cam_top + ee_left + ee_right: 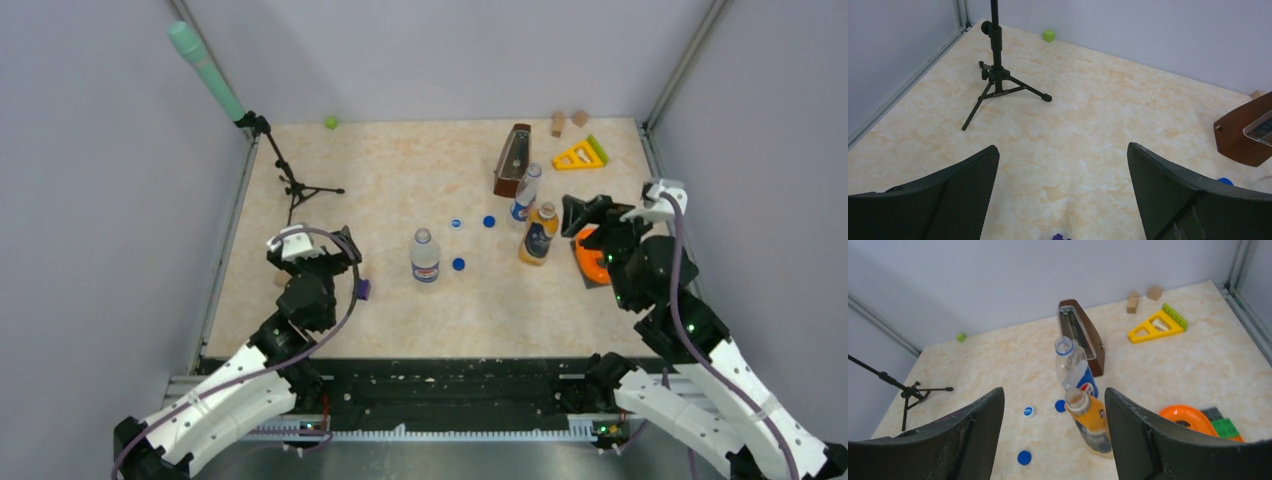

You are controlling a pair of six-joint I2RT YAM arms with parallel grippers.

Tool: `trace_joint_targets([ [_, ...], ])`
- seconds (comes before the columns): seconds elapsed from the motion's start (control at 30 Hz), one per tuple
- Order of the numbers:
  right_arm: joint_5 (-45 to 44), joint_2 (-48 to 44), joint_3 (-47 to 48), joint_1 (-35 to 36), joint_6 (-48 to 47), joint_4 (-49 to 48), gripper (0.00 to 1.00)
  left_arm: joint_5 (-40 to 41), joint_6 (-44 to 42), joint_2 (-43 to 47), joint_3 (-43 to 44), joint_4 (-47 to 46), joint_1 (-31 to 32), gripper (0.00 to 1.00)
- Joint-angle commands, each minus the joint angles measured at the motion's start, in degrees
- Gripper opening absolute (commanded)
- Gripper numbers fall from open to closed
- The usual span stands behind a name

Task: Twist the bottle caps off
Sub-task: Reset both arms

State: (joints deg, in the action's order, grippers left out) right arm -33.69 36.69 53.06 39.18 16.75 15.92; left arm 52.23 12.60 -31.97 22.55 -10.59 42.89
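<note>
Beige marbled tabletop (400, 180): three round plastic caps lie loose, left of the uncapped orange plastic bottle (1091, 422). Pale white-blue cap (1028, 411) near first dark blue cap (1060, 405); second dark blue cap (1023, 457) apart. Left gripper (1062, 150) spread wide, empty. Right gripper (1053, 397) also spread, empty.

This is a robotics lab test cell: a marble-patterned tabletop (400, 320) is boxed in by blank grey panel walls (90, 200) set in bare metal frame posts (690, 60) at the upper corners of the overhead view. Along the bottom edge, a left arm (215, 405) and a right arm (745, 390) are bolted to a black mounting rail (440, 385). A tripod stand (295, 185) stands at upper left, and loose test props such as a yellow toy triangle (572, 162) lie at upper right.
</note>
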Motion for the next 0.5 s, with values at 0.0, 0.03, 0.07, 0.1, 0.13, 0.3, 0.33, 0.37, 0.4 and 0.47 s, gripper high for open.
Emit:
trace_joint_targets([
  [0.0, -7.75, -6.88, -6.09, -0.26, 7.58, 10.22, 0.72, 1.62, 0.98, -0.55, 2.21, -1.51, 0.0, 0.98],
  [0.03, -8.17, -7.92, -7.03, -0.25, 8.83, 11.35, 0.73, 1.8, 1.02, -0.75, 2.38, -1.38, 0.0, 0.98],
  [0.07, -8.81, -8.77, -7.95, -0.24, 9.93, 12.38, 0.73, 2.15, 0.98, -1.12, 2.6, -1.24, 0.0, 0.98],
  [0.1, -9.59, -9.16, -8.85, -0.24, 10.91, 13.24, 0.73, 2.45, 0.94, -1.35, 2.79, -1.13, 0.0, 0.98],
  [0.13, -9.87, -9.25, -9.63, -0.24, 11.24, 13.67, 0.74, 2.72, 0.8, -1.55, 3.03, -0.99, 0.04, 0.98],
  [0.3, -9.68, -6.19, -9.02, -0.24, 11.96, 15.84, 0.76, 3.92, 0.64, -2.2, 3.94, -0.38, 0.0, 0.98],
  [0.33, -9.29, -5.63, -8.83, -0.24, 11.81, 15.99, 0.76, 4.12, 0.67, -2.46, 4.1, -0.27, 0.0, 0.98],
  [0.37, -9.01, -5.32, -8.81, -0.24, 11.81, 16.08, 0.77, 4.25, 0.6, -2.67, 4.23, -0.23, 0.0, 0.98],
  [0.4, -8.82, -5.18, -8.91, -0.24, 11.8, 15.91, 0.77, 4.58, 0.44, -3.07, 4.43, -0.1, 0.0, 0.98],
  [0.47, -8.41, -5.21, -9.25, -0.25, 11.89, 15.4, 0.77, 4.83, 0.66, -3.9, 5.51, 1.06, 0.0, 0.98],
])
